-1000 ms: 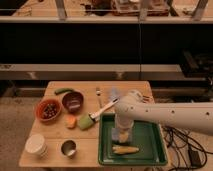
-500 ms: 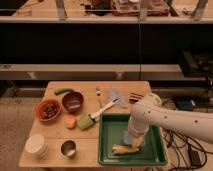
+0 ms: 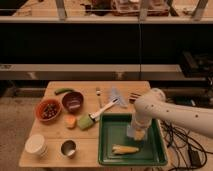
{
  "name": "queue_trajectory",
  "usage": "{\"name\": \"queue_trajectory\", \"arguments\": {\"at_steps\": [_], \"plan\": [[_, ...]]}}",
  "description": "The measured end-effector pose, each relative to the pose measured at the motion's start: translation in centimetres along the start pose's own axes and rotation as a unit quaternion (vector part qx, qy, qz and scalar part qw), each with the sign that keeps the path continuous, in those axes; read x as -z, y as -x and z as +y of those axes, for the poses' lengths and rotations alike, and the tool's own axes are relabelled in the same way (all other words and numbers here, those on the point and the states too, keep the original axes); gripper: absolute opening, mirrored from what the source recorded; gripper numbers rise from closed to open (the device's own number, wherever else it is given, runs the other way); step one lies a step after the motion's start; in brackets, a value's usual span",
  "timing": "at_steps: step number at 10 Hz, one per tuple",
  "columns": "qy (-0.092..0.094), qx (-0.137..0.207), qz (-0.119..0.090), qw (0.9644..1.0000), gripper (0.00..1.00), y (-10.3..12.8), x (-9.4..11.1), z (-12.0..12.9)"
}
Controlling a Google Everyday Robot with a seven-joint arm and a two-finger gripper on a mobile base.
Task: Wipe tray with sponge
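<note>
Starting at the left of the desk (image 3: 55,131), a white cup (image 3: 36,144), a bowl of dark food (image 3: 48,110) and a metal cup (image 3: 68,148) were set apart from the work. A green-headed brush (image 3: 95,115) lay beside the tray (image 3: 111,150). Over the tray, the claw (image 3: 137,131) was raised, closed on the sponge (image 3: 140,134). A yellowish item (image 3: 125,149) lay nearby.
</note>
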Motion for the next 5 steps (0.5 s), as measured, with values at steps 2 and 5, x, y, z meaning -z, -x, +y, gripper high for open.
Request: {"name": "queue_trajectory", "arguments": {"at_steps": [2,5], "plan": [[-0.008,0.0,0.007,0.9999,0.31,1.1,-0.3,-2.3],[-0.009,0.026,0.001,0.9996,0.31,5.4,-0.9,-2.3]]}}
